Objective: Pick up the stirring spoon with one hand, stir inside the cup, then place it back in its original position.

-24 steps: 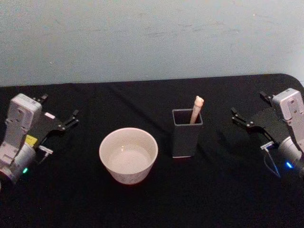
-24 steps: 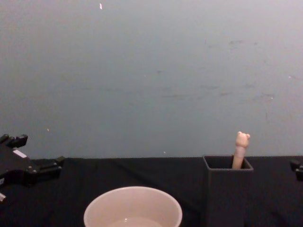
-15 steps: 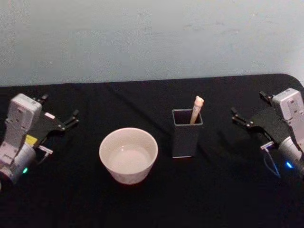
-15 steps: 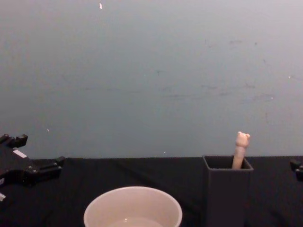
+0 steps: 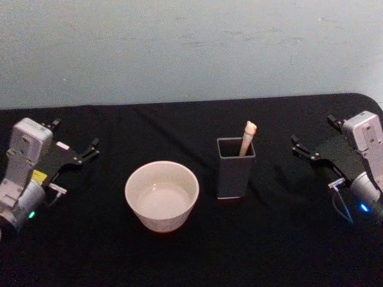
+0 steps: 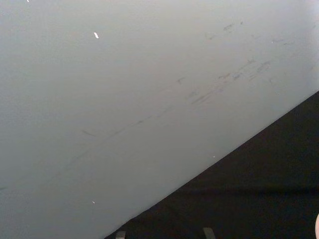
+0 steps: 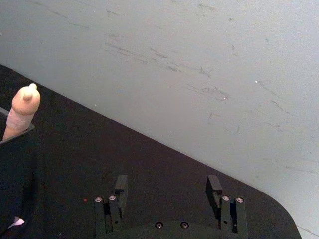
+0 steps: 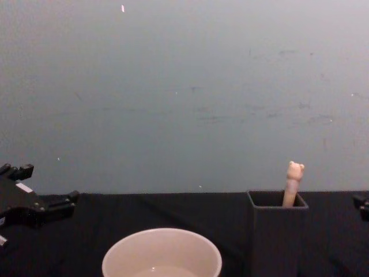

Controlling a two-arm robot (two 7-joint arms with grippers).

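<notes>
I see both sets of jaws spread wide: left gripper (image 5: 75, 133) at left, right gripper (image 5: 312, 129) at right; stirring spoon (image 5: 246, 137) stands in the dark holder (image 5: 232, 176), right of the cup (image 5: 161, 218).

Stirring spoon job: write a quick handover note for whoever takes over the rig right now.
Left gripper: jaws open, empty, out at the left side of the table.
Right gripper: jaws open, empty, at the right side, the nearer one to the holder.
Stirring spoon: standing in the dark grey holder, bear-head end up, leaning toward its far right corner.
Cup: left of the holder, apart from it.
Done: no sign of a start; neither gripper is near the spoon.
Left: grasp the spoon, stir in the cup, return it to the holder.
</notes>
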